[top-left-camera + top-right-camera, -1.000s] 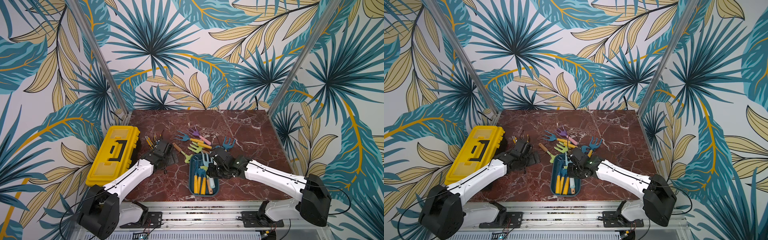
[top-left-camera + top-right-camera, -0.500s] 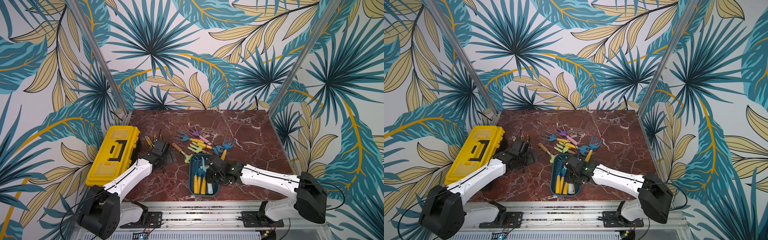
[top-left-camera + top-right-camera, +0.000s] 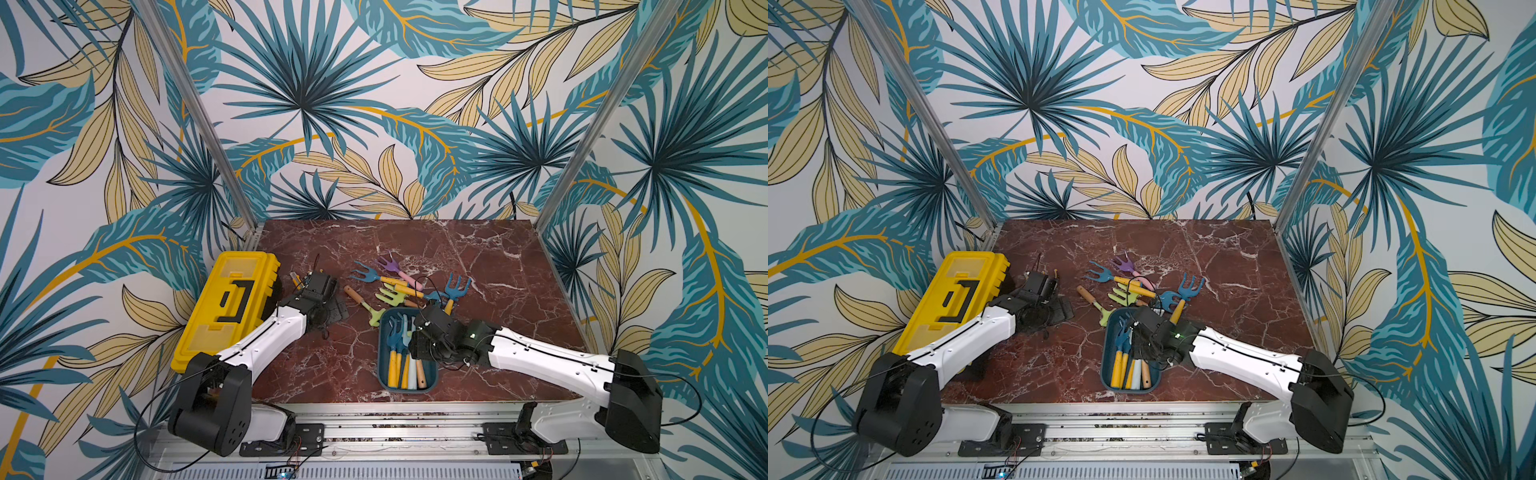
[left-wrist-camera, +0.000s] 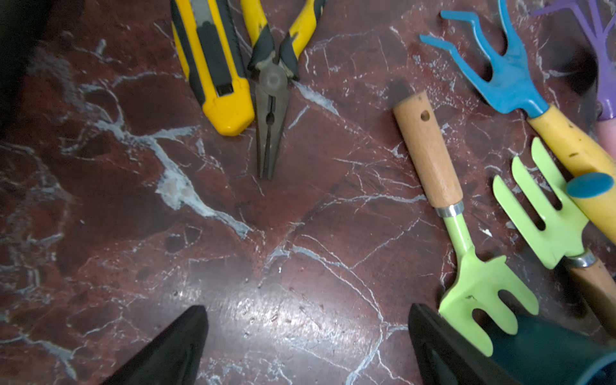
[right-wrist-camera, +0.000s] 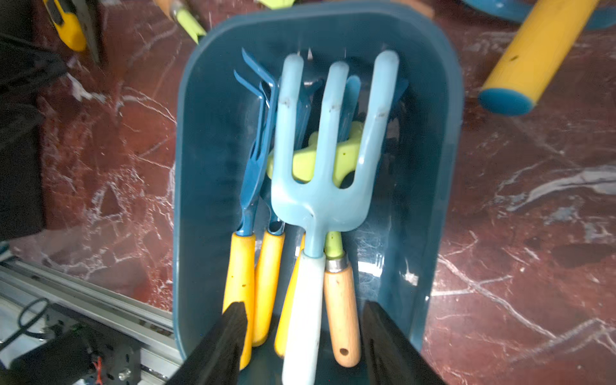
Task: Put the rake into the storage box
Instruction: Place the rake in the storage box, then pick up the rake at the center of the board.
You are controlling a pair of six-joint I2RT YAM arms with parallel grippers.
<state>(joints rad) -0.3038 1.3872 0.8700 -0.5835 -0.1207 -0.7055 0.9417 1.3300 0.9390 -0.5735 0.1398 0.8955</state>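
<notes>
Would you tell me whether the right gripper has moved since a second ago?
Yes. The right gripper has shifted a little along the box, toward the front rail.

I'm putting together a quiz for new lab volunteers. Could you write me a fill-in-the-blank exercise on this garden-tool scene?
1. The pale blue rake lying in the storage box has a ____ handle.
2. The right tool has its jaws ____, one on each side of that handle.
3. Next to the yellow utility knife lies a pair of ____.
4. The closed toolbox with the black handle is coloured ____.
Missing words: white; open; pliers; yellow.
</notes>
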